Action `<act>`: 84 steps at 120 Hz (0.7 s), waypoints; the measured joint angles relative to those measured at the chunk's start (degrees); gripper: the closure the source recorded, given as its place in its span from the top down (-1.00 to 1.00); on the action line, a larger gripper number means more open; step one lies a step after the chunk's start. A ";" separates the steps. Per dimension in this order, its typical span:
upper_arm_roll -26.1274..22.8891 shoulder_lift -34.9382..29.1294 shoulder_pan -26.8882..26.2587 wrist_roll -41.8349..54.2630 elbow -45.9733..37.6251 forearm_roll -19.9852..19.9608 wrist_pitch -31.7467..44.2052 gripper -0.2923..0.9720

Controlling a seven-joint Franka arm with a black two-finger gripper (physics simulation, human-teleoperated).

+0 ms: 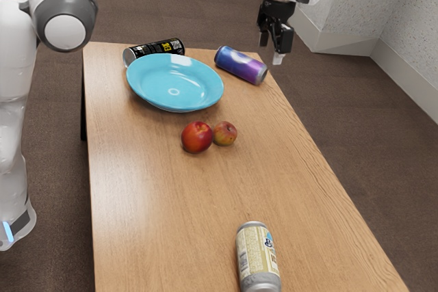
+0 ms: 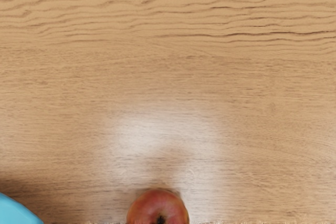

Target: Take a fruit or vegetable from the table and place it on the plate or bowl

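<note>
Red apple (image 1: 196, 137) touches the smaller fruit (image 1: 225, 133) (awkward pairing); the pincer (image 1: 274, 47) hangs high, parted and empty. A sloppy descent could nudge both rolling away from the plate (image 1: 145, 72).

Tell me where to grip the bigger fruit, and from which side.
Grip the bigger fruit at its round middle, from straight above. The smaller fruit sits close beside it, toward the exterior view's right, so I would take the sides toward and away from the plate.
</note>
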 joint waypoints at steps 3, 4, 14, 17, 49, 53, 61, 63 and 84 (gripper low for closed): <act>0.01 0.02 0.00 0.11 0.03 -0.04 -0.11 0.54; 0.01 0.02 0.01 0.14 0.04 -0.05 -0.14 0.54; 0.00 0.03 -0.04 0.48 0.08 -0.12 -0.41 0.54; 0.01 0.03 -0.02 0.56 0.08 -0.14 -0.47 0.54; -0.23 0.53 -0.57 1.17 1.15 -0.19 -0.68 0.54; -0.12 2.08 -0.42 1.24 1.25 -0.17 -0.66 0.54; 0.21 5.07 0.16 1.41 1.28 -0.15 0.05 0.54; 0.28 5.59 0.29 1.46 1.24 -0.15 0.29 0.54; 1.16 8.67 1.25 1.84 0.69 -0.07 1.91 0.54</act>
